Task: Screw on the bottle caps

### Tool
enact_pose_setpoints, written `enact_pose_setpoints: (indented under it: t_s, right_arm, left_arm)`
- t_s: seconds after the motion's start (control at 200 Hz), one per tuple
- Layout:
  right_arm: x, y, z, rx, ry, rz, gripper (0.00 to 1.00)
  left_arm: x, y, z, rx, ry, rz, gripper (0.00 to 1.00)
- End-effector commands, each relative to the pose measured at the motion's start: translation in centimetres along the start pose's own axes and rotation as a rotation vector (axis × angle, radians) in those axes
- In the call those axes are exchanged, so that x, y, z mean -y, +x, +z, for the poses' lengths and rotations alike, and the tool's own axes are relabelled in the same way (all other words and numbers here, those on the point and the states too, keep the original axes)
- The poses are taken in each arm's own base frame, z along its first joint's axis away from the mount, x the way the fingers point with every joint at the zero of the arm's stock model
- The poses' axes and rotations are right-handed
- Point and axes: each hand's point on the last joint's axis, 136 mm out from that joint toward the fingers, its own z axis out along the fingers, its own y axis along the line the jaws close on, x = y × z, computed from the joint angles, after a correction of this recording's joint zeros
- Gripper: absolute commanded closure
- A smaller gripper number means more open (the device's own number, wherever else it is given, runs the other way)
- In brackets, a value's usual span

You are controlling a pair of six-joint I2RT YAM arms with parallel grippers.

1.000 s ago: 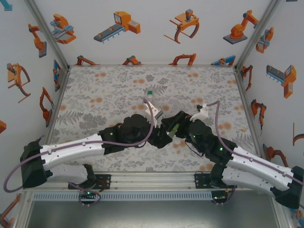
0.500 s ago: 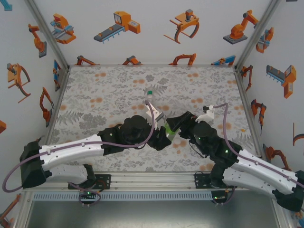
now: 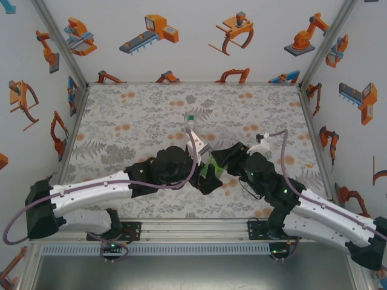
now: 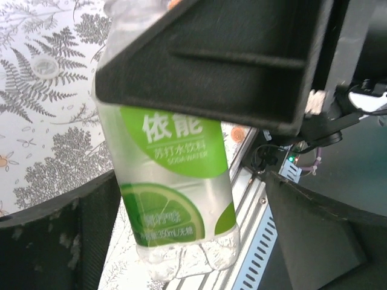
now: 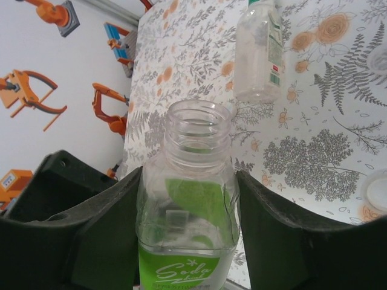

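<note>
**Left arm.** In the top view the left arm [image 3: 91,194] runs from its base at 7 o'clock toward the centre of the table [image 3: 121,121].

**Left gripper.** The left gripper [image 4: 192,241] stands wide open. In the left wrist view its two fingers [image 4: 60,235] flank the lower body of the green-labelled bottle [image 4: 175,175]. The finger at 3 o'clock is clear of the bottle wall. The finger at 9 o'clock lies just beside it, and contact there cannot be confirmed. This gripper holds nothing.

**White cap.** One white cap [image 4: 45,66] lies on the table at 10 o'clock from the bottle in the left wrist view, well apart from it.

**Green-labelled bottle.** The bottle is held up over the table centre between the two grippers. Its neck is open and carries no cap. The label shows a lime slice.

**Second bottle.** A second bottle [image 3: 191,122] with a green cap [image 3: 191,116] lies on the table at 11 o'clock from the first, apart from both arms.

**Right gripper.** The right gripper [image 5: 188,241] is closed partway onto the green-labelled bottle. In the right wrist view both fingers [image 5: 284,241] touch the bottle's shoulders, at 3 and 9 o'clock.

**Right arm.** The right arm [image 3: 326,211] enters from 5 o'clock.
</note>
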Motion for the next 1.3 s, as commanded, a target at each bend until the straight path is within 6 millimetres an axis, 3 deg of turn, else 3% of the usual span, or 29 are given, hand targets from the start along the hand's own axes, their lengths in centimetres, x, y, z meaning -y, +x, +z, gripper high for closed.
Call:
enact_pose_setpoints:
  t_s: [0.0, 0.16, 0.345, 0.571, 0.706, 0.851, 1.056, 1.292]
  right_arm:
    - [-2.4, -0.7, 0.1, 0.011, -0.077, -0.065, 0.67]
    - [-5.6, -0.9, 0.4, -0.022, -0.142, -0.232, 0.74]
    - [-9.8, -1.7, -0.4, -0.042, -0.244, -0.46, 0.81]
    - [-15.4, -2.9, -4.0, -0.027, -0.482, -0.633, 0.82]
    - [-18.9, -2.4, -7.2, -0.092, -0.659, -0.744, 0.85]
    - [-21.7, -2.9, -10.1, -0.063, -0.839, -0.719, 0.87]
    - [-24.0, -2.7, -11.1, -0.03, -0.995, -0.669, 0.87]
    - [-24.0, -2.9, -11.0, 0.039, -1.032, -0.652, 0.87]
  left_arm:
    - [0.6, -4.5, -0.6, 0.121, 0.038, 0.051, 0.03]
    - [-1.3, -6.7, -2.6, 0.208, 0.047, 0.045, 0.02]
    - [0.2, -7.7, -5.9, 0.307, 0.172, 0.166, 0.0]
    - [0.9, -8.5, -8.9, 0.39, 0.229, 0.225, 0.0]
    - [3.8, -8.6, -10.9, 0.426, 0.383, 0.273, 0.0]
    - [5.8, -9.1, -12.1, 0.436, 0.5, 0.27, 0.01]
    - [6.8, -10.5, -11.8, 0.451, 0.565, 0.215, 0.05]
    - [7.7, -12.1, -11.5, 0.529, 0.675, 0.147, 0.13]
